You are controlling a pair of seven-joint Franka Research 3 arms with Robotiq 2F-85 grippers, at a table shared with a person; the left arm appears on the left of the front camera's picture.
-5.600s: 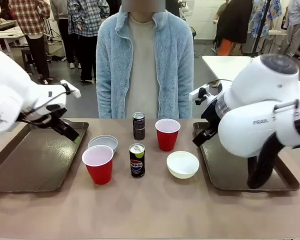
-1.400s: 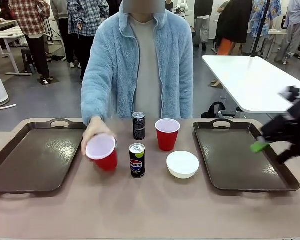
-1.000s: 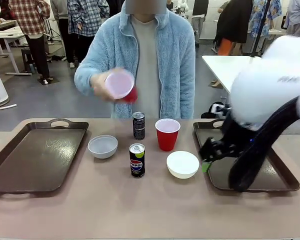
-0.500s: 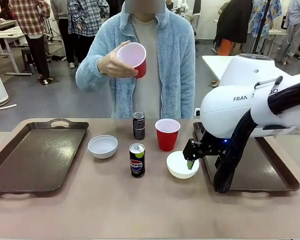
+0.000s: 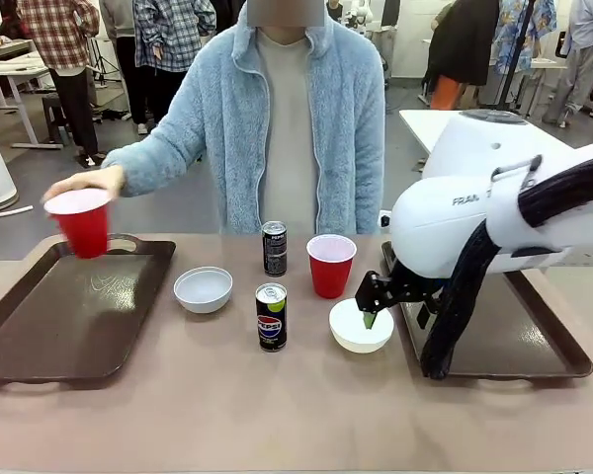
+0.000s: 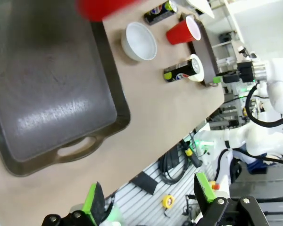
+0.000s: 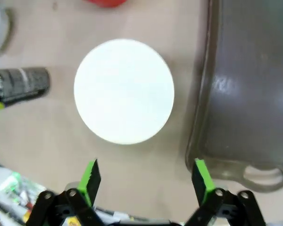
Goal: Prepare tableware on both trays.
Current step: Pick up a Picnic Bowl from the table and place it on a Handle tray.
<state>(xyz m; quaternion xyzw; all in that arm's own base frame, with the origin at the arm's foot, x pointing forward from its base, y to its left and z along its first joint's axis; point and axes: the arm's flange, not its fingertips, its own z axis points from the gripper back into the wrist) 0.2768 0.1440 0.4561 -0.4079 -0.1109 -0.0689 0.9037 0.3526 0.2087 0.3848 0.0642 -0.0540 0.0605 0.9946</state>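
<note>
The right end effector [image 7: 145, 176] hangs spread wide above the white bowl [image 7: 124, 91] at centre frame, beside the right tray [image 7: 245, 94]. The grasp looks next, calling for a straight descent. The left end effector [image 6: 148, 195] gapes empty. At upper left a person's hand [image 5: 84, 182] holds a red cup [image 5: 82, 221] at the left tray [image 5: 69, 316]; whether they touch is unclear.

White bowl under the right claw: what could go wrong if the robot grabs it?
The open right gripper hovers above the white bowl, which looks wide against the gap between its jaws; one finger might land on the rim and tip it. A Pepsi can stands close by, so a shoved bowl could knock it over.
</note>
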